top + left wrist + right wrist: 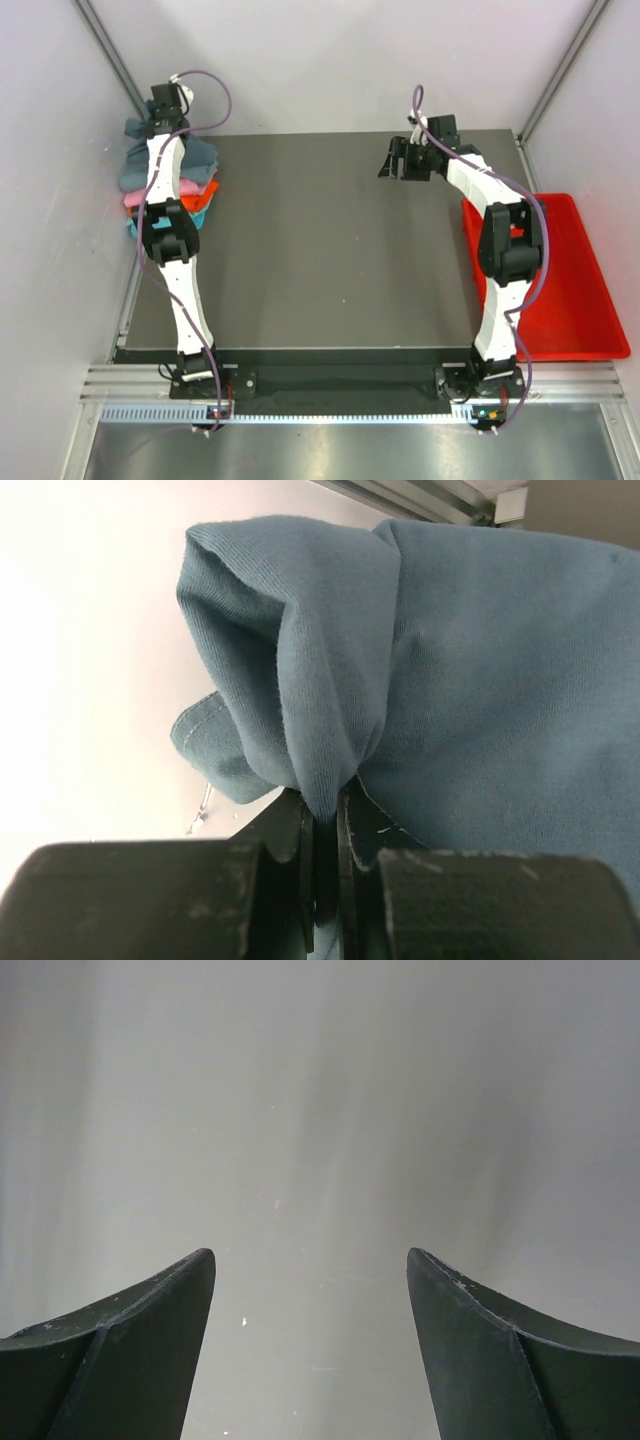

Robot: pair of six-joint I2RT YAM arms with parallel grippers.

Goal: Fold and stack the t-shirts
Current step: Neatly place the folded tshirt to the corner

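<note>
The blue-grey shirt (480,660) is on top of the pile (190,185) at the far left corner of the table (330,250). Under it you can see a pink (194,184), an orange (204,196) and a turquoise (196,214) shirt. The top shirt looks lumpy, not flat.

The left claw (325,815) is pinched tight on a fold of the blue-grey shirt. The cloth bunches up where the claw bites it.

I think the job now is to set this shirt down neatly on the pile. To do it well, the claw should go down slowly until the cloth lies flat. It should line up the edges with the shirts below. It should let go only when the shirt rests on the pile. Then it should back away straight, so it does not drag the fold open. The pile sits close to the table edge, so a hard push could press it against the wall.

The right claw (402,160) is wide apart with nothing in it. It hangs over the far right of the table, well away from the pile. A red tray (580,300) sits at the right side.
</note>
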